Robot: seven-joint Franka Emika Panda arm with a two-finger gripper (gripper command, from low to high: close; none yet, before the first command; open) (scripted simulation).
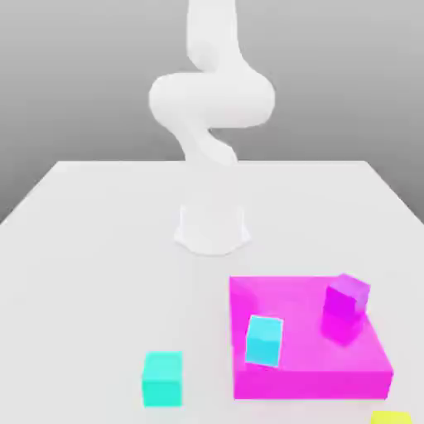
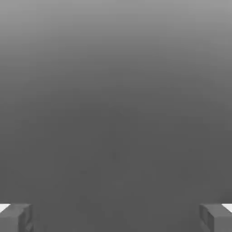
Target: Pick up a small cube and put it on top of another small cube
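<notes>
While gripper (image 2: 116,218) gapes, nothing lies between.

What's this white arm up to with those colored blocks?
Nothing is being handled yet. The arm stands at the back of the table, its claw open and empty. A cyan cube and a purple cube sit on a magenta slab; a teal cube sits on the table beside it.

Soft, even, bright light; faint shadows; slight overall blur
</notes>
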